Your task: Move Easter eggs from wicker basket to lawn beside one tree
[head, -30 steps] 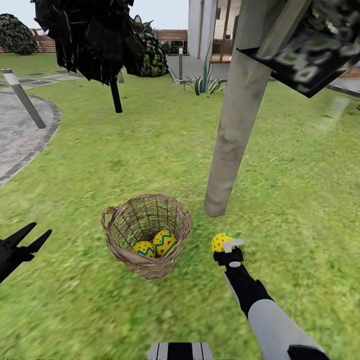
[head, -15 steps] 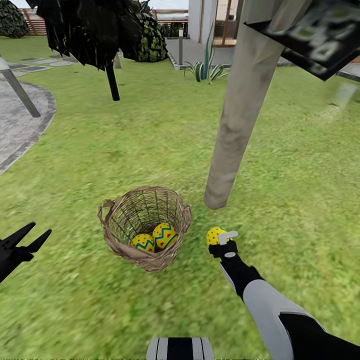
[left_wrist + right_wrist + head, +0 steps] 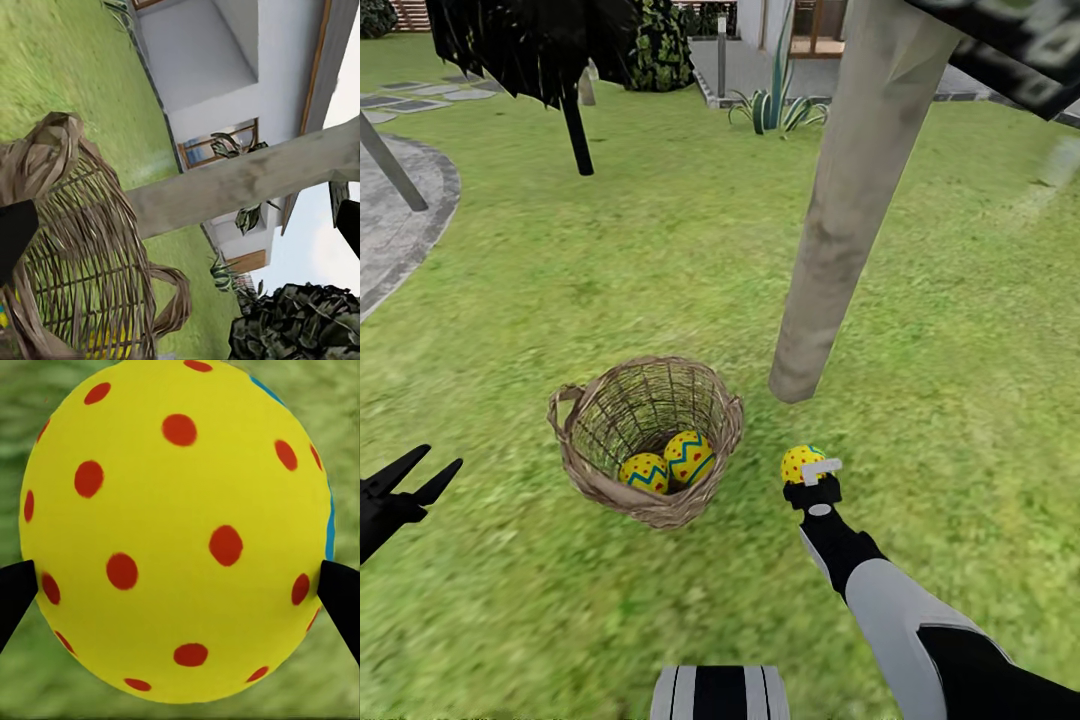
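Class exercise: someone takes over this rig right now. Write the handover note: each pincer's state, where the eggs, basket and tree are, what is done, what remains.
Right pincer: shut on one egg, held over the lawn near the tree base.
Left pincer: open, holding nothing, left of the wicker basket.
Two eggs lie in the basket.
Done: one egg lifted out.
Left: set it on the grass by the trunk, then move the other two to the same tree.
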You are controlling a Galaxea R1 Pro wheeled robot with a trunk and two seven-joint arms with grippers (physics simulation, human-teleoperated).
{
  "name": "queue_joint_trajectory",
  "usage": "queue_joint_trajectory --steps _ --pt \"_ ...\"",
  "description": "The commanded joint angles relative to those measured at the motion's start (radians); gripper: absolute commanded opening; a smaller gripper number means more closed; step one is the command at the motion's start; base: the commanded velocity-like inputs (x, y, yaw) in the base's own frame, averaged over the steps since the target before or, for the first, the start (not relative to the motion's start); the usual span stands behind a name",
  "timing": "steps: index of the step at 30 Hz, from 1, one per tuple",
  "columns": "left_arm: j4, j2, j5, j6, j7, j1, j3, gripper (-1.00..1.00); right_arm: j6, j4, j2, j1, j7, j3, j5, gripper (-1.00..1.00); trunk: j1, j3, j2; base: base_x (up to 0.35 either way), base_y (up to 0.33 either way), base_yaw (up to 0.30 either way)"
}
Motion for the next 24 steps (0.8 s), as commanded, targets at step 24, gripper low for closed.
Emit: queue_joint_trajectory --steps 24 --pt "0.002 0.000 0.001 0.007 -0.002 -0.001 0.001 1.00 0.008 -0.001 0.001 -0.013 0.000 -0.009 0.006 -1.00 0.010 -0.086 -0.005 0.000 0.000 0.000"
